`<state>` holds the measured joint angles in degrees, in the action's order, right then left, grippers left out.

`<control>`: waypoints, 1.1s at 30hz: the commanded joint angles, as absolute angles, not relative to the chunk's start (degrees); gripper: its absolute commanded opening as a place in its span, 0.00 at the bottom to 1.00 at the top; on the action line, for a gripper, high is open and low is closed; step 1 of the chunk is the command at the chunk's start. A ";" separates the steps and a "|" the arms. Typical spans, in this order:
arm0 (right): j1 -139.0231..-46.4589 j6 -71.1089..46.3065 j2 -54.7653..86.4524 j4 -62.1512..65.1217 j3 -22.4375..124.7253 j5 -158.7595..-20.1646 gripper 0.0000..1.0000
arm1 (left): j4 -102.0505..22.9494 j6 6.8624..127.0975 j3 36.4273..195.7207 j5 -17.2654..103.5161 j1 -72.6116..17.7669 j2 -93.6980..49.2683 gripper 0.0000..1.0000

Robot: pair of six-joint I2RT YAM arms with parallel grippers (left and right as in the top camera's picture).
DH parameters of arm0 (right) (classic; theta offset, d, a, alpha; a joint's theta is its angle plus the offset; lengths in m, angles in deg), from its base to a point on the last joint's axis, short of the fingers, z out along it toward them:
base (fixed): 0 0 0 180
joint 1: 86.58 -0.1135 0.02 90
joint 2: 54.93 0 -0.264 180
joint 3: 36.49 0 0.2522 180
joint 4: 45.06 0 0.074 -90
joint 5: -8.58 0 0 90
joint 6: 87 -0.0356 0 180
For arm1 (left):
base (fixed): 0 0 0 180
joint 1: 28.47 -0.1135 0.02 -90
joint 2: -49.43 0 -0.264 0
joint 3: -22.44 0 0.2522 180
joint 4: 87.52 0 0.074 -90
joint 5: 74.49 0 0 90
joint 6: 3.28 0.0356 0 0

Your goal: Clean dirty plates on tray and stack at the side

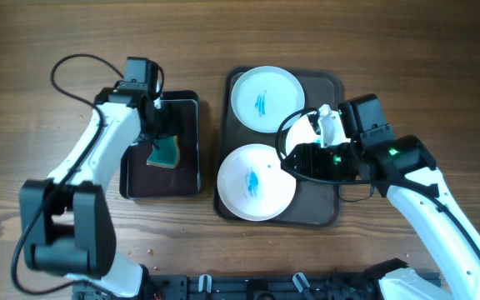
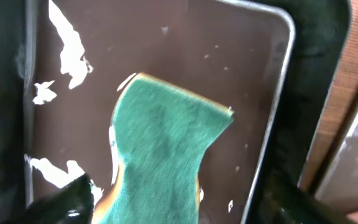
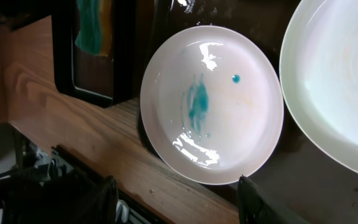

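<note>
Three white plates lie on the dark brown tray (image 1: 319,208). One plate (image 1: 267,98) sits at the back with a teal smear. A second plate (image 1: 257,182) sits at the front left, smeared, just inside the tray's edge; it fills the right wrist view (image 3: 210,102). The third plate (image 1: 301,132) is mostly hidden under my right arm. My right gripper (image 1: 300,160) (image 3: 179,193) is open and empty, above the front-left plate's near rim. My left gripper (image 1: 163,137) (image 2: 173,199) is open, its fingers either side of the teal sponge (image 2: 160,149).
The sponge (image 1: 164,152) lies in a small black tray (image 1: 186,171) left of the brown tray. Another smeared plate (image 3: 340,81) shows at the right edge of the right wrist view. Bare wooden table (image 1: 440,58) surrounds both trays.
</note>
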<state>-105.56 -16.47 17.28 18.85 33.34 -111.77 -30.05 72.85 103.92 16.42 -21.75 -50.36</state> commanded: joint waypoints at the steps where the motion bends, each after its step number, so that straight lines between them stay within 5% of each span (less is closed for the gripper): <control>1: -105.80 -16.73 17.89 18.94 33.98 -110.91 0.62 | -31.04 74.55 103.70 15.80 -21.18 -55.45 0.66; 5: -105.80 -16.71 17.89 19.03 33.98 -110.91 0.62 | -31.12 74.53 103.70 14.34 -21.18 -57.96 0.32; 7: -105.80 -16.71 17.89 18.96 33.98 -110.91 0.62 | -31.19 74.53 103.72 14.32 -21.18 -57.81 0.07; 8: -105.80 -16.69 17.89 18.89 33.98 -110.91 0.62 | -31.15 74.53 103.79 14.34 -21.18 -57.52 0.04; 13: -105.80 -16.69 17.89 18.92 33.98 -110.91 0.62 | -28.96 74.44 105.71 14.34 -21.18 -54.57 0.06; 15: -105.80 -16.69 17.89 18.94 33.98 -110.91 0.62 | -27.67 74.05 106.83 14.36 -21.18 -53.31 0.52; 18: -105.80 -16.66 17.89 19.05 33.98 -110.89 0.62 | -25.11 73.85 108.01 14.80 -21.18 -50.99 0.71; 21: -105.80 -17.30 17.89 20.23 33.98 -108.44 0.66 | -22.21 72.83 108.01 15.50 -21.18 -49.74 0.79; 24: -105.80 -21.34 18.00 23.27 33.93 -101.87 0.67 | -19.61 72.78 107.55 16.53 -21.18 -50.22 0.76; 31: -105.80 -18.22 18.30 23.92 30.70 -104.01 0.71 | -30.56 72.80 97.43 16.48 -21.18 -50.88 0.50; 33: -105.80 -16.99 18.72 24.01 30.02 -105.47 0.71 | -34.12 72.80 94.94 16.48 -21.18 -50.88 0.31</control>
<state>-105.56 -19.44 17.36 23.99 31.75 -104.10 -29.86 72.80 99.86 15.83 -21.38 -50.42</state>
